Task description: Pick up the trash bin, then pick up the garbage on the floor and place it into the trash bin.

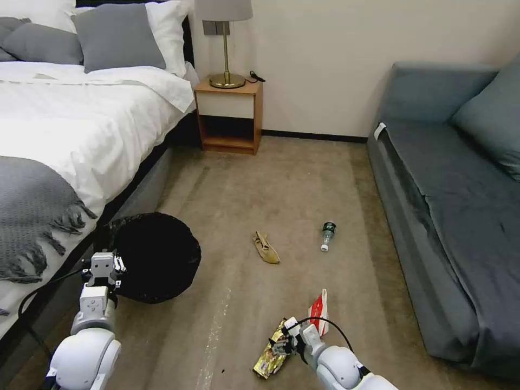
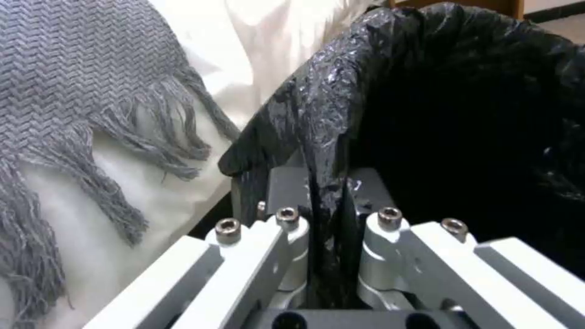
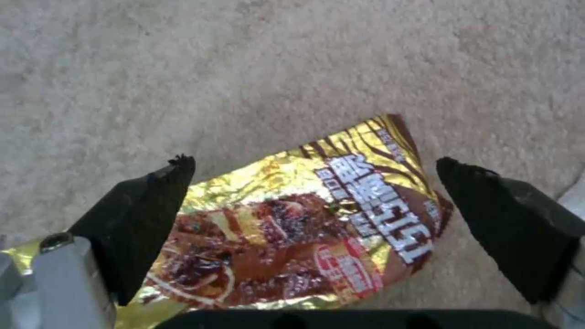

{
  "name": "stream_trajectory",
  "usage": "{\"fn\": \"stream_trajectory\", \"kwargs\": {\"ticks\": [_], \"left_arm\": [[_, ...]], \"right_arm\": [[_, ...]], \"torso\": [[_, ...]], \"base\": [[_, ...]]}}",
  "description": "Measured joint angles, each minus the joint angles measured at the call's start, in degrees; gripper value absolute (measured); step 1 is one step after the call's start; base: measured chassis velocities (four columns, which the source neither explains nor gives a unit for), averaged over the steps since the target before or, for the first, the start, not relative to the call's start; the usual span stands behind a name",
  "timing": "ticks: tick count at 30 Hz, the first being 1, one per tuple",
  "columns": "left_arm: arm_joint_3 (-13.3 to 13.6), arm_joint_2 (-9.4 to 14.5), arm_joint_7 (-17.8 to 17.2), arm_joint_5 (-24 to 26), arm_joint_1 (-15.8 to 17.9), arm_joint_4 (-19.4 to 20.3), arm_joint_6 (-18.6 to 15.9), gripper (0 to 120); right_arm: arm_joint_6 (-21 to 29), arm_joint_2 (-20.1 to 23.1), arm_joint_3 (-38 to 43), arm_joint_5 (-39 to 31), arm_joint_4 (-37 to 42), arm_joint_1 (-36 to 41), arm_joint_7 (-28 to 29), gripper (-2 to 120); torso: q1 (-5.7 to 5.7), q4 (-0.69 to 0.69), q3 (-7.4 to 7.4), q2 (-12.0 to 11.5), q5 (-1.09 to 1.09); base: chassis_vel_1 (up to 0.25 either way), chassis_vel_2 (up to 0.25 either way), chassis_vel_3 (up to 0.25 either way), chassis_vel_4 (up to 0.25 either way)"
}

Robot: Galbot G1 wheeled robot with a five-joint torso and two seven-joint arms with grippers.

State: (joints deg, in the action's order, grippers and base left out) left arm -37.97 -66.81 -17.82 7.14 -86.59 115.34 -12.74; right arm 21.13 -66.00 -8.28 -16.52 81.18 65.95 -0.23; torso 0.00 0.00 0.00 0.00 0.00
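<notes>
The trash bin point(image 1: 154, 257) is held at the robot's left, close beside the bed point(image 1: 65, 124), by the left gripper point(image 1: 104, 269). In the left wrist view the two fingers point(image 2: 286, 196) are seen pressed together on the bin's wall, with the crinkled black bag point(image 2: 332, 119) pinched between them (the bag's folds spill over the rim just above the grip). The fringe of a grey blanket point(image 2: 91, 91) hangs just beside the bin.

The right gripper point(image 1: 283, 345) is lowered over the gold-brown snack wrapper point(image 1: 271, 357) on the carpet point(image 1: 260, 184). Its black fingertips point(image 3: 149, 196) are spread wide apart, one on each side of the wrapper point(image 3: 305, 228), which lies flat between them; whether the pads touch the foil cannot be told. Nothing is clamped in this gripper.

The red-and-white packet point(image 1: 319, 309) lies just beyond the wrapper. Farther out on the floor, the tan crumpled scrap point(image 1: 265, 247) and the small clear bottle point(image 1: 327, 235) (on its side, white cap toward the robot) are seen well apart from the bin, between the bed and the sofa point(image 1: 449, 216).
</notes>
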Motion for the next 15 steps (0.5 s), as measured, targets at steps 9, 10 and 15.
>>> {"fn": "stream_trajectory", "kwargs": {"ticks": [9, 10, 15], "left_arm": [[1.00, -0.27, 0.06, -0.67, 0.37, -0.27, 0.17, 6], [1.00, -0.27, 0.06, -0.67, 0.37, -0.27, 0.17, 6], [1.27, -0.32, 0.12, -0.83, 0.48, -0.30, 0.21, 6]], "right_arm": [[-1.04, 0.83, 1.72, 2.11, -1.95, 0.12, -0.36, 100], [-1.04, 0.83, 1.72, 2.11, -1.95, 0.12, -0.36, 100], [-1.08, 1.22, 1.79, 2.17, -2.85, -0.18, -0.79, 100]], "torso": [[0.00, 0.00, 0.00, 0.00, 0.00], [0.00, 0.00, 0.00, 0.00, 0.00], [0.00, 0.00, 0.00, 0.00, 0.00]], "base": [[0.000, 0.000, 0.000, 0.000], [0.000, 0.000, 0.000, 0.000], [0.000, 0.000, 0.000, 0.000]]}}
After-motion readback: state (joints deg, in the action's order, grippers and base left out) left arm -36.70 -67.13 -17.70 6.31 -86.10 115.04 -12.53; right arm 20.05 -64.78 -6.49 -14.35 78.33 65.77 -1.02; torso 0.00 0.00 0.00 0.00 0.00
